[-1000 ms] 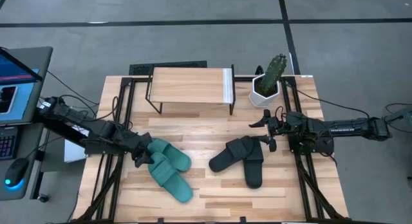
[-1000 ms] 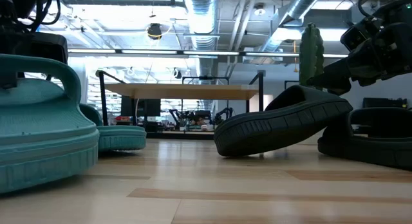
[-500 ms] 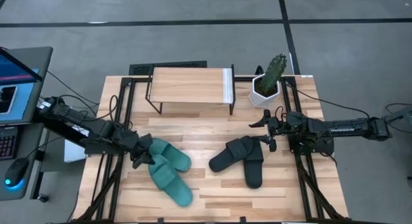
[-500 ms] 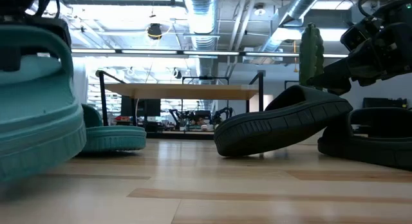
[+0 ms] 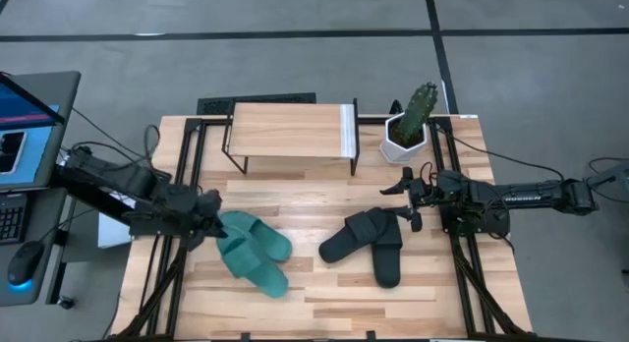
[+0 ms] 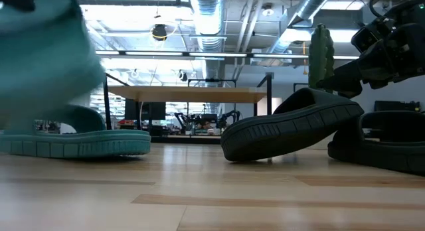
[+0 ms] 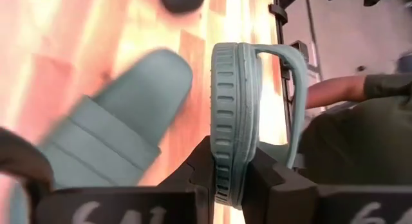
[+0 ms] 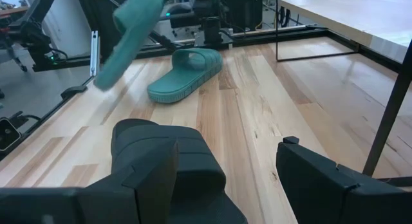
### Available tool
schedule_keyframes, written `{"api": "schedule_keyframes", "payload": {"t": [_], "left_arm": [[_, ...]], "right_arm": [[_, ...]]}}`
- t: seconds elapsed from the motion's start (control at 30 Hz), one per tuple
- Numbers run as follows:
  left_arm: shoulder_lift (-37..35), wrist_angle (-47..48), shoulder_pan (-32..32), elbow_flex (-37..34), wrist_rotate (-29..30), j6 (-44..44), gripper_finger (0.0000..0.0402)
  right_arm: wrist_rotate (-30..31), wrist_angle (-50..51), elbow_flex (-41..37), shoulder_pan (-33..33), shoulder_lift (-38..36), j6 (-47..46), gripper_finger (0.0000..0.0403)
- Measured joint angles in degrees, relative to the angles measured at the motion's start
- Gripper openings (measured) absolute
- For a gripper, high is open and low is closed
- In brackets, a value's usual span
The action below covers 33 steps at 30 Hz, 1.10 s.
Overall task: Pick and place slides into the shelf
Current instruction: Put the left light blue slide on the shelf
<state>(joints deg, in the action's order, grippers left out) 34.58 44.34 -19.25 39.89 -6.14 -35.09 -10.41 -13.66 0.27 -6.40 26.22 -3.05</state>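
Observation:
My left gripper point(image 5: 208, 227) is shut on a teal slide point(image 5: 254, 267), which hangs above the table's left half and shows blurred in the low view point(image 6: 40, 52). The second teal slide point(image 5: 265, 238) lies flat on its sole beside it point(image 8: 187, 64). Two black slides sit right of centre. One point(image 5: 352, 238) leans with its raised end on the other point(image 5: 387, 261). The shelf point(image 5: 290, 132) stands at the far edge on its thin black legs. My right gripper point(image 8: 251, 172) waits open just right of the black slides point(image 5: 405, 202), with nothing between its fingers. My left gripper pinches the teal slide's sole at the end nearest the wrist point(image 7: 226, 165), one finger on each flat face. The fingers lie along the slide's length. The slide is tilted with its strap point(image 7: 293, 95) on the upper side. It slants down away from the fingers, clear of the table.
A potted cactus point(image 5: 411, 126) stands right of the shelf. A laptop point(image 5: 25, 126) sits off the table's left side. A person's arm point(image 7: 335, 89) shows beyond the table in the left wrist view. Bare wood lies between the shelf and the slides point(image 5: 305, 199).
My left gripper has risen and rolled, carrying the teal slide with it. That slide lay flat on the table beside its mate. It now hangs clear, tilted. The other slides and my right arm have kept still.

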Motion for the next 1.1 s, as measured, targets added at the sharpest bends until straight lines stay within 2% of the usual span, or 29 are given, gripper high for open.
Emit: {"api": "schedule_keyframes", "payload": {"t": [0.2, 0.4, 0.77, 0.93, 1.1], "left_arm": [[5.6, 14.3, 4.2, 15.9, 2.2, 12.3, 0.0025], [15.8, 23.1, 10.3, 33.2, 2.2, 27.6, 0.0025], [37.8, 44.6, 25.0, 72.6, 3.2, 52.5, 0.0024], [43.6, 45.4, 32.0, 86.4, 1.0, 61.1, 0.0024], [45.7, 45.8, 38.3, 92.9, 0.6, 67.2, 0.0024]], "right_arm": [[0.0, 0.0, 0.0, 0.0, 0.0, 0.0, 0.0249], [0.0, 0.0, 0.0, 0.0, 0.0, 0.0, 0.0249], [0.0, 0.0, 0.0, 0.0, 0.0, 0.0, 0.0249], [0.0, 0.0, 0.0, 0.0, 0.0, 0.0, 0.0249], [0.0, 0.0, 0.0, 0.0, 0.0, 0.0, 0.0249]]}}
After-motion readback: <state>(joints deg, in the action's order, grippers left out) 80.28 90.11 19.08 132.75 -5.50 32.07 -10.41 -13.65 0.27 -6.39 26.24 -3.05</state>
